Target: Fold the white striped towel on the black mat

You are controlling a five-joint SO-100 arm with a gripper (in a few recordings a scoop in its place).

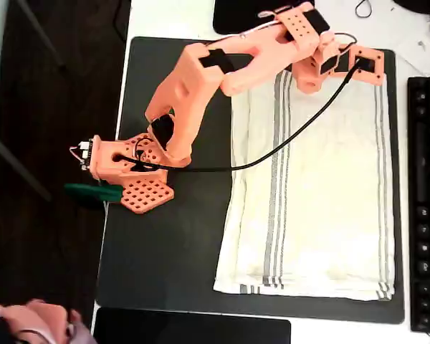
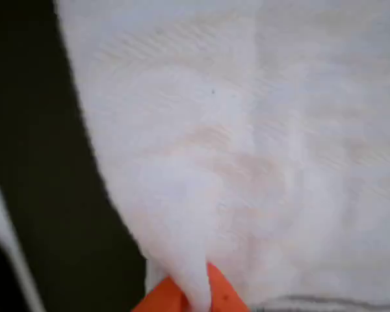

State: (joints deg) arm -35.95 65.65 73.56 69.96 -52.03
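Between claw point(image 2: 190, 296) tips: pinched fold of white striped towel point(image 2: 247, 143) (black mat point(image 2: 45, 195) beside).

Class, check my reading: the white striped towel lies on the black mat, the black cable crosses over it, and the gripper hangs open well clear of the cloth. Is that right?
Two parts are wrong: the gripper is not open, and not clear of the cloth. The wrist view shows its orange fingertips pinching a fold of the white striped towel. The towel does lie on the black mat, and the black cable does cross it, as the overhead view shows.
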